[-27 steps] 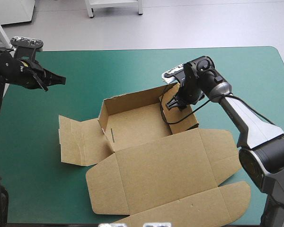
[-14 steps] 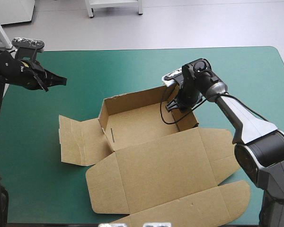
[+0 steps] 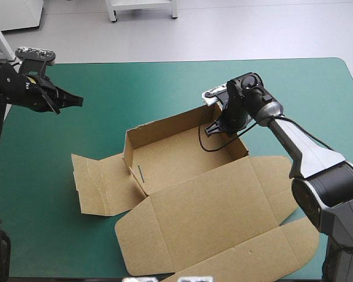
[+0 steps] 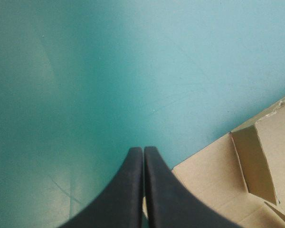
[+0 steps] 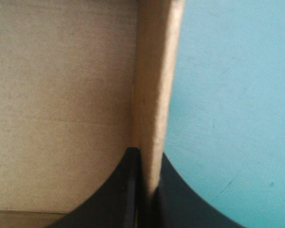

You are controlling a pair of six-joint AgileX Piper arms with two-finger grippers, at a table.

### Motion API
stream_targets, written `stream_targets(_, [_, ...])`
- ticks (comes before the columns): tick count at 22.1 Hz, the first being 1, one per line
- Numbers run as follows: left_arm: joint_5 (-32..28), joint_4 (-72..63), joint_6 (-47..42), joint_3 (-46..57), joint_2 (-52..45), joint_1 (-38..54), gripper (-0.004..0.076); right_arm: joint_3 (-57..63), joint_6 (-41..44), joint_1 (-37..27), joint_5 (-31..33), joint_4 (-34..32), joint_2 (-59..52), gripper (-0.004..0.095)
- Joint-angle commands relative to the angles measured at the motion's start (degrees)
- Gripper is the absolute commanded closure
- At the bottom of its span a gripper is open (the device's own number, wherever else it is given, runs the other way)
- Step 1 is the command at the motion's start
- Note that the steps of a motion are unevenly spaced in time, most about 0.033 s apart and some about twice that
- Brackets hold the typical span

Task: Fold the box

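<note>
My right gripper [image 5: 146,190], pinching the right wall of the brown box [image 3: 194,200] mid-table, has just swung it slightly toward the table's [image 3: 165,82] right edge, probably lining it up, while my left gripper [image 3: 75,101] hangs closed and empty near the left edge.

You have a few things in view outside the job, among them the table [image 3: 165,82], under its teal-green cover [image 3: 41,194]. In the high view the table's far edge runs straight across at 12 o'clock. Its far right corner, at about 2 o'clock, is rounded. Bare cover shows in a broad band from 10 to 2 o'clock, and in a wide patch from 7 to 9 o'clock. The left wrist view shows the cover [image 4: 109,71] with faint thin scratches. The right wrist view shows it [image 5: 228,95] with a few small dark specks and 1 fine line.
</note>
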Motion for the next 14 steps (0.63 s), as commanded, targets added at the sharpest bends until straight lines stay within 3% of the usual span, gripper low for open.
stream_targets(1, [-2.1,-0.7,0.0,-1.7,-1.9,0.2,0.0724,-1.3,-1.5,-2.7,1.5,-2.9,-3.0,0.0908])
stream_targets(10, [-3.8,-1.5,0.2,-1.7,2.1,0.8,0.0724,-7.1,-4.6,-18.1,1.5,9.3,-10.2,0.0908])
stream_targets(14, [-4.1,-12.3,3.5,-1.7,5.2,5.1,0.0724,-7.2,-6.9,-22.2,1.5,15.7,-13.1,0.0908])
